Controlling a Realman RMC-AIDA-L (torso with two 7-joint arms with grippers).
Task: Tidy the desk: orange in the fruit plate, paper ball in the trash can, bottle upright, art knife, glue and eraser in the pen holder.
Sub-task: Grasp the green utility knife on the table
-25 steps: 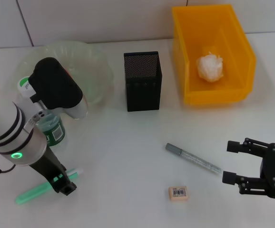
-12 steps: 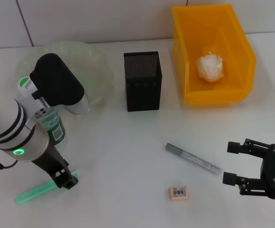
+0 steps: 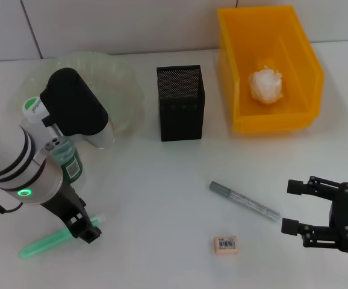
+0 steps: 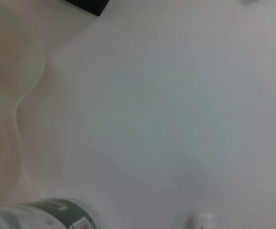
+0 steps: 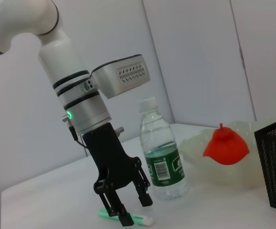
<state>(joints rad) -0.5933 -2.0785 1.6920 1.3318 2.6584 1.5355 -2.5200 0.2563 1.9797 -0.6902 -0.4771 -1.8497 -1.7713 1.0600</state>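
Glue (image 3: pixel 41 244) lies under the left pincer (image 5: pixel 128 208) (fingers spread, seen from the right wrist).

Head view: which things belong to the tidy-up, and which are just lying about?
Job: glue under left claw, art knife, eraser, pen holder, bottle, paper ball, trash can, fruit plate, orange.
Lying about: nothing seen; right claw idle near art knife.

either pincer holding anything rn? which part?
Nothing held. Left pincer is open, straddling the green glue stick on the table near its capped end; right pincer is open, empty.
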